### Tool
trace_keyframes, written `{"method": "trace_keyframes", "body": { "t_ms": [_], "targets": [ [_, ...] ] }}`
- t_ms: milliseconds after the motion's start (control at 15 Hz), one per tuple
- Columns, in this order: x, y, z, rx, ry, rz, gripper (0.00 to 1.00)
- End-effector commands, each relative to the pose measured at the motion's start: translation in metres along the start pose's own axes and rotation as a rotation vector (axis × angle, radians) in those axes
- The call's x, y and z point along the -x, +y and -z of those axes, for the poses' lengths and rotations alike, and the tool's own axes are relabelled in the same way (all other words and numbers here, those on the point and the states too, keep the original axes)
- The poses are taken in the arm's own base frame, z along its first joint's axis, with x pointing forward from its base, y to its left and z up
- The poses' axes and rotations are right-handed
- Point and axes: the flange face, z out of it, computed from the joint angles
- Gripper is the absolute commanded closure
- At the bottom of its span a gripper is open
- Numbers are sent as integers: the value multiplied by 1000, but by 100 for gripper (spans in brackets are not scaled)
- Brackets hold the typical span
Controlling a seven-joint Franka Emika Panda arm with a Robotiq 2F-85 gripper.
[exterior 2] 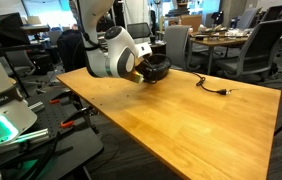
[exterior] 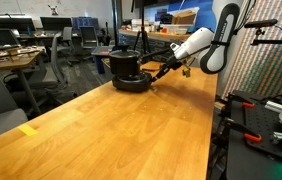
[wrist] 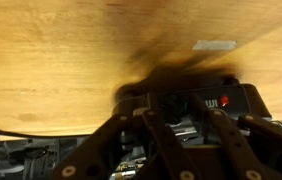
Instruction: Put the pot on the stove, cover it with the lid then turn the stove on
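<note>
Up in the middle of the frame in an exterior view, at the far end of the long light wooden table (exterior: 131,130), the black straight-sided saucepan (exterior: 127,62) sits on top of the low black round hot plate (exterior: 133,84). The white robot arm (exterior: 203,45) leans in from the upper right, and its dark gripper (exterior: 164,70) is down at the hot plate's right side, right up against it or very nearly.

From the opposite side, the arm's bulky white joint (exterior 2: 116,55) fills the upper centre and covers part of the saucepan (exterior 2: 157,66) just behind it. A thin black cable (exterior 2: 217,89) lies loose on the tabletop to the right, well apart from the pan.

The wrist view is blurred. The hot plate's dark front (wrist: 196,100) lies across the middle with a small red mark (wrist: 224,101) on it, and the gripper (wrist: 181,135) comes up from the bottom edge close against it. The jaws are part-closed, but I cannot tell whether they are clamped on something.
</note>
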Motion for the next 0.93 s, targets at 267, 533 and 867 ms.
{"method": "trace_keyframes", "body": {
  "t_ms": [267,533,867],
  "targets": [
    [5,-16,-16,-159,-119,-171,87],
    [15,-19,-18,-205,-149,-264,87],
    [20,-14,-12,-247,-191,-362,86]
  ]
}}
